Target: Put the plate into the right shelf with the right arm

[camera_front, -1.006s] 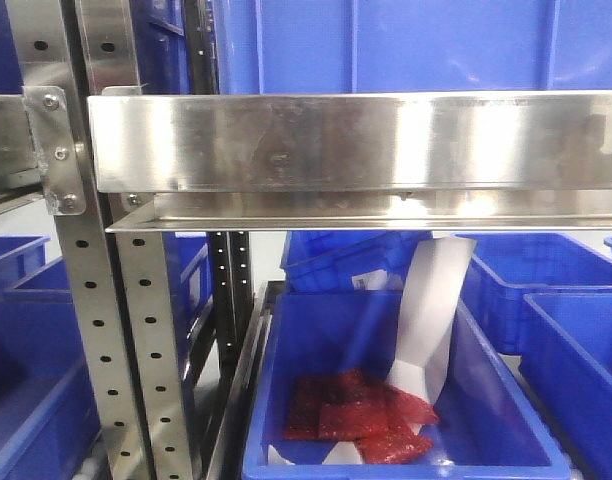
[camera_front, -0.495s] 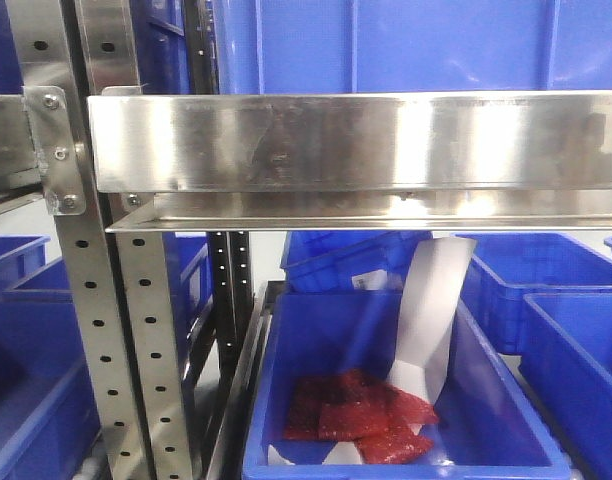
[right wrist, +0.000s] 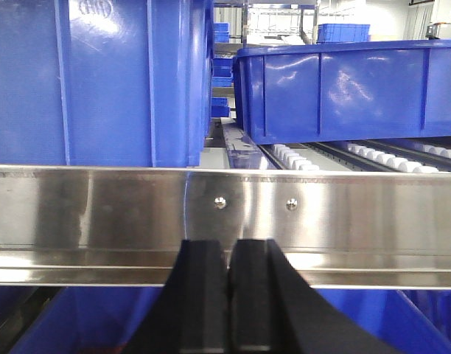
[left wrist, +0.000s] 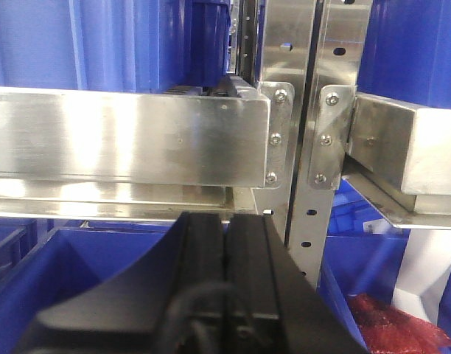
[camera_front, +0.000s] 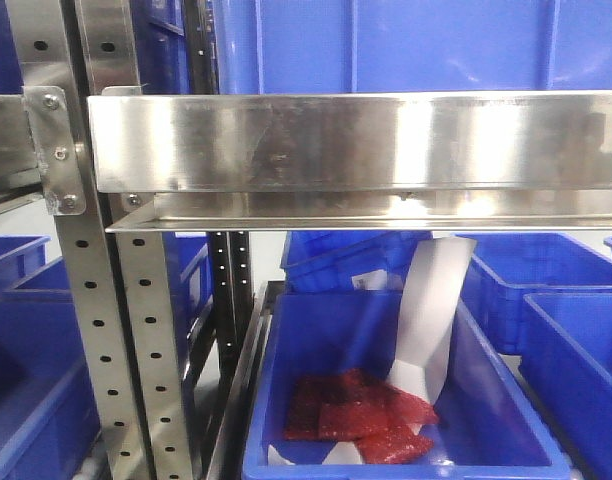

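right wrist view: your black right gripper (right wrist: 227, 295) is sitting clenched on nothing before the shiny stainless-steel shelf rail (right wrist: 225, 203). left gripper (left wrist: 225, 284) clenched too. nothing is shifting over the last second; white plate is showing nowhere, so you're stalling.

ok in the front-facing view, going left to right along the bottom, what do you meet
Dark blue plastic crate at the left edge → shiny hole-punched steel upright → blue crate holding red packets → red crinkled packets → white paper sheet leaning upright → blue crate at the right edge.
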